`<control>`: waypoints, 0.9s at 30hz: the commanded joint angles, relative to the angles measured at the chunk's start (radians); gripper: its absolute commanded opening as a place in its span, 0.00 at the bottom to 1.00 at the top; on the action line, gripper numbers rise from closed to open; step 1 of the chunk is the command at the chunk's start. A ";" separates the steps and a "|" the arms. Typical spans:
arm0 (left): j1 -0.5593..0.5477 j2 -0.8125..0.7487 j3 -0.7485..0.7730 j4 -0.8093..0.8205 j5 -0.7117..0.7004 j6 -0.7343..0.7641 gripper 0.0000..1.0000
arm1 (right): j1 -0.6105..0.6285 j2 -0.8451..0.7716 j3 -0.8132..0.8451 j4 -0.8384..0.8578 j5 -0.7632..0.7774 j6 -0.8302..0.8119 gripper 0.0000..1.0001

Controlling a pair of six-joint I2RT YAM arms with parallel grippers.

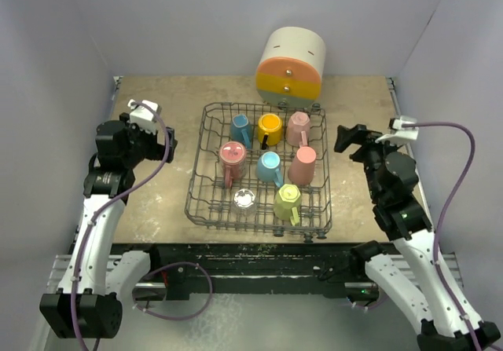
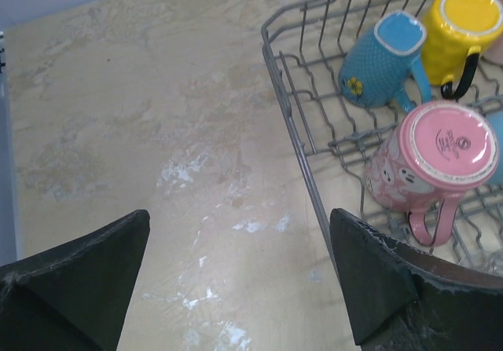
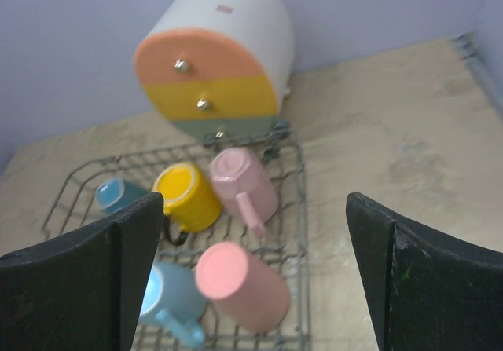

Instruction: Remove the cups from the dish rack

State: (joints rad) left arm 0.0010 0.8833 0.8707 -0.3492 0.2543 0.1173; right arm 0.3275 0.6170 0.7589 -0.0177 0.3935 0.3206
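Observation:
The grey wire dish rack (image 1: 196,174) sits mid-table and holds several cups upside down or on their sides: blue (image 1: 240,128), yellow (image 1: 269,127), pink (image 1: 298,126), patterned pink (image 1: 233,157), light blue (image 1: 269,166), salmon (image 1: 304,164), lime (image 1: 287,202) and a clear glass (image 1: 244,200). My left gripper (image 1: 167,141) is open and empty over bare table left of the rack (image 2: 295,131), with the patterned pink cup (image 2: 436,159) to its right. My right gripper (image 1: 343,139) is open and empty at the rack's right side, to the right of the salmon cup (image 3: 240,284).
A big cream-orange-green cylinder (image 1: 291,67) with knobs stands just behind the rack and shows in the right wrist view (image 3: 216,60). Bare table lies left (image 2: 157,131) and right (image 3: 409,170) of the rack. Grey walls close the table on three sides.

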 commanded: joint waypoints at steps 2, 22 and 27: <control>0.008 0.041 0.080 -0.170 0.025 0.107 0.99 | 0.002 0.017 0.068 -0.155 -0.207 0.300 1.00; 0.008 0.017 0.084 -0.189 0.051 0.073 0.99 | 0.005 0.045 -0.050 -0.236 -0.726 0.313 1.00; 0.008 0.014 0.089 -0.186 0.046 0.073 0.99 | 0.025 0.047 -0.023 -0.482 -0.593 0.253 1.00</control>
State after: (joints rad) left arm 0.0021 0.9150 0.9127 -0.5583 0.2924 0.1989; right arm 0.3355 0.6891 0.7040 -0.3084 -0.2420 0.6373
